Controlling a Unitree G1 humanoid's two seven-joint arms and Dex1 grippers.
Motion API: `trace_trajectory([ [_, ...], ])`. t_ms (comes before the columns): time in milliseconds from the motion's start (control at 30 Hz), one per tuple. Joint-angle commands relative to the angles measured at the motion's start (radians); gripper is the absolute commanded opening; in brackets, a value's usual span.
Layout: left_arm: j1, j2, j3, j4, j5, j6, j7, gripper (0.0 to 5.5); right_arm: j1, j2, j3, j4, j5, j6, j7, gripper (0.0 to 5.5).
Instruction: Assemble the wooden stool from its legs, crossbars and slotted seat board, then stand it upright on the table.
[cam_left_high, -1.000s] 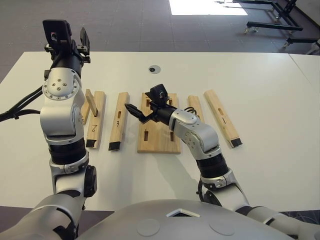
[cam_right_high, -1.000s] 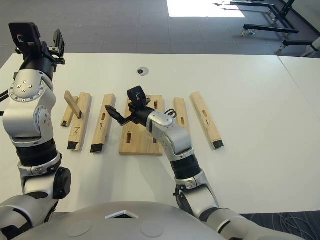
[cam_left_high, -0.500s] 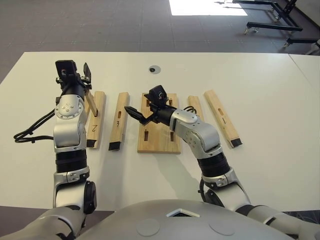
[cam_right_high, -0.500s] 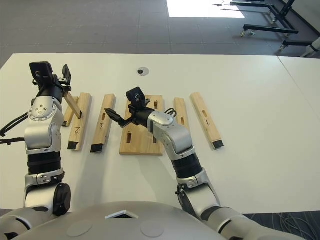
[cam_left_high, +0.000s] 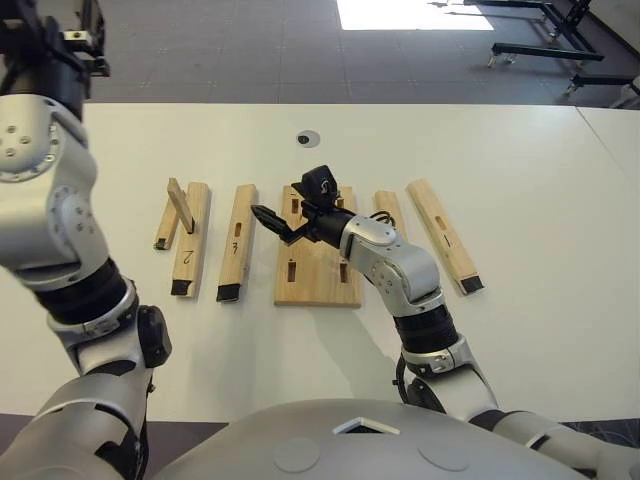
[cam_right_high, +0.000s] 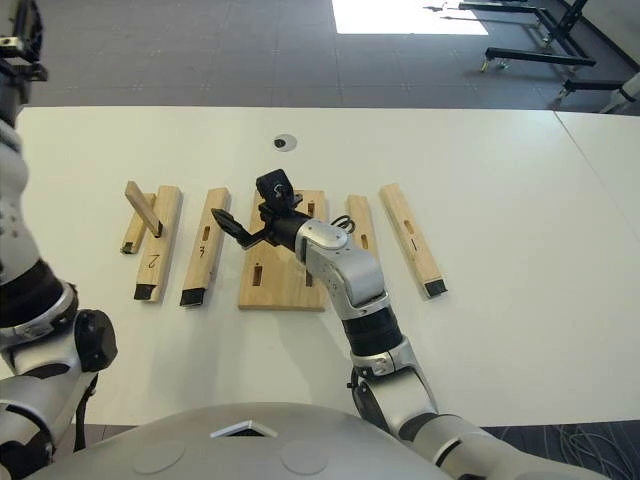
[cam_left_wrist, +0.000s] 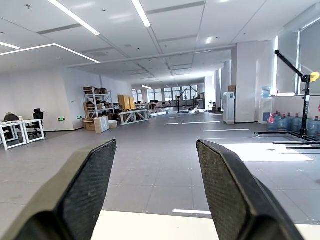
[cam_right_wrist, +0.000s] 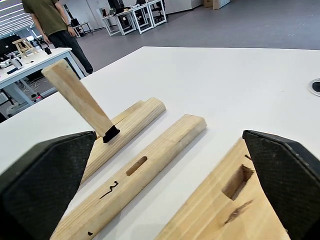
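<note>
Slotted seat board (cam_left_high: 312, 282) lies flat mid tabletop (cam_left_high: 520, 170), unassembled, slots facing up. Four legs lie flat alongside it, roughly parallel, all apart from one another. Left of the board are the second leg (cam_left_high: 237, 245) and then the outer left leg (cam_left_high: 191, 240). Right of the board is the third leg (cam_left_high: 392, 212), partly hidden by the right arm, then the far right leg (cam_left_high: 446, 250). The legs have dark caps on their near ends.

Upright crossbar (cam_left_high: 181, 204) stands with its dark lower end plugged into the outer left leg's slot and its upper end raised. Flat crossbar (cam_left_high: 163, 230) lies just beside that leg on its outer side, touching or nearly so; can't tell which.

Right pincer (cam_left_high: 272, 222) hangs low over the far left corner of the seat board, aimed toward the left legs. Its fingers are spread wide and hold nothing. From the right wrist view, the second leg's slot and the upright crossbar sit between the two pads (cam_right_wrist: 47, 175).

Left pincer (cam_left_wrist: 156, 150) is raised high above the left edge of the tabletop, well apart from all parts. Its fingers are spread and empty, and it faces out into the room.

Round grommet (cam_left_high: 308, 138) is set in the tabletop beyond the seat board.
</note>
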Motion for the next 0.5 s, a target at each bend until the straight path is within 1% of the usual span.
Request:
trace_trajectory([
  [33,0.001,0.037,0.014,-0.128,-0.051,0.207,-0.036,2.94,-0.021,-0.044,-0.082,-0.01,-0.002,-0.018,-0.026,5.4],
  [100,0.14,0.026,-0.007,-0.187,-0.072,0.251,-0.067,2.94,-0.045,-0.077,-0.125,0.0,-0.002,-0.028,-0.027,5.4],
  [167,0.283,-0.011,-0.009,-0.235,-0.102,0.288,-0.1,3.21,-0.07,-0.123,-0.175,0.016,-0.002,-0.038,-0.025,5.4],
  [233,0.353,-0.018,-0.028,-0.263,-0.117,0.292,-0.123,3.49,-0.079,-0.157,-0.216,0.029,-0.001,-0.048,-0.028,5.4],
  [333,0.364,-0.002,-0.055,-0.288,-0.106,0.29,-0.115,3.94,-0.077,-0.179,-0.249,0.044,0.002,-0.064,-0.033,5.4],
  [433,0.327,0.011,-0.061,-0.323,-0.122,0.312,-0.126,4.33,-0.071,-0.17,-0.243,0.046,0.001,-0.071,-0.039,5.4],
  [500,0.339,0.025,-0.069,-0.339,-0.113,0.325,-0.122,4.63,-0.064,-0.167,-0.241,0.039,0.002,-0.071,-0.041,5.4],
])
